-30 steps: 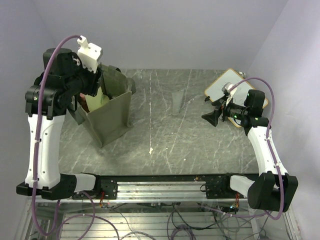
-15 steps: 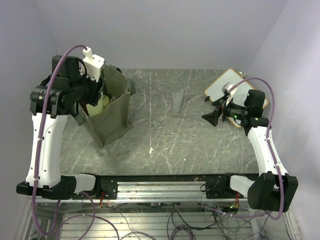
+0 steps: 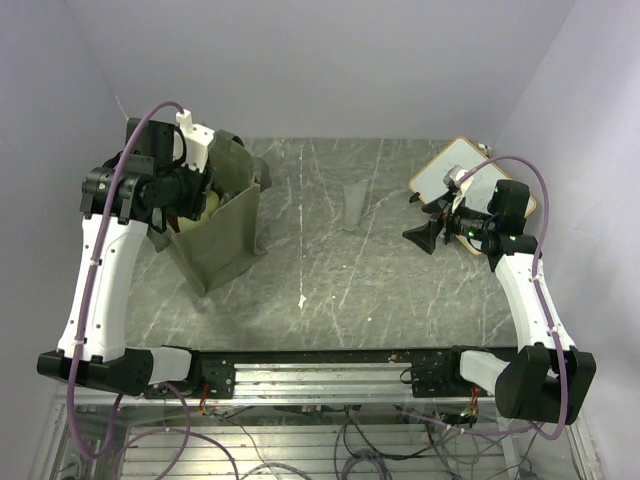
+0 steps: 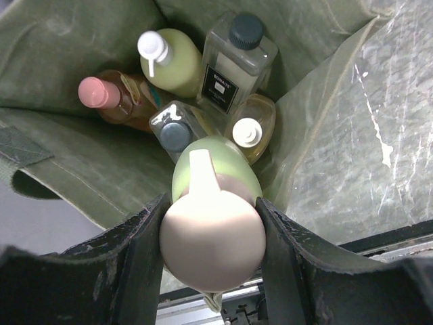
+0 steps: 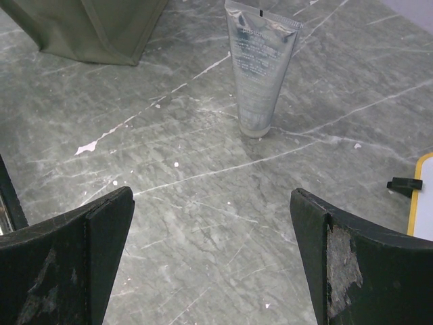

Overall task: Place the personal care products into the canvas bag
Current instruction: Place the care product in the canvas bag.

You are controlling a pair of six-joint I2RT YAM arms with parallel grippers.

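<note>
The olive-green canvas bag (image 3: 225, 240) stands open at the far left. My left gripper (image 3: 195, 195) reaches down into its mouth, shut on a yellow-green bottle (image 4: 215, 169) with a cream pump cap. In the left wrist view the bag (image 4: 61, 40) holds another yellow-green bottle (image 4: 172, 68), an orange bottle (image 4: 118, 101), two clear square bottles (image 4: 233, 68) with dark caps, and a cream bottle (image 4: 254, 125). A translucent grey tube (image 3: 355, 205) stands on the table's middle, also in the right wrist view (image 5: 259, 68). My right gripper (image 3: 420, 235) is open and empty, right of the tube.
A wood-framed whiteboard (image 3: 450, 170) lies at the far right behind my right arm; its yellow edge shows in the right wrist view (image 5: 419, 196). The grey marble tabletop (image 3: 330, 280) spans between bag and right arm. White walls enclose the back and sides.
My left gripper has gone down with the yellow-green bottle, deeper into the bag's mouth. The right arm has not moved.
</note>
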